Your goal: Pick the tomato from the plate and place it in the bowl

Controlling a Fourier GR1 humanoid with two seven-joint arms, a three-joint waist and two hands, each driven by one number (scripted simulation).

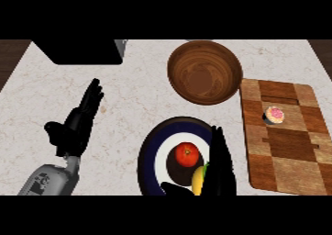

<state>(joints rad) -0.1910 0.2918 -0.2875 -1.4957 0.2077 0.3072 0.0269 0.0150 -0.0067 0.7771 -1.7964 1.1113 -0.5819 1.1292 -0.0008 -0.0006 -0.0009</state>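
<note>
Tomato (187, 153) sits on your plate (150, 153); right hand (219, 165) released beside it, left hand (77, 121) released over the bench (128, 92).

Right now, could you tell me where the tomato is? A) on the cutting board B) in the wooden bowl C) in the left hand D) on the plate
D: the tomato lies on the plate, beside the right hand; the bowl holds nothing and the left hand is open, away from it.
</note>
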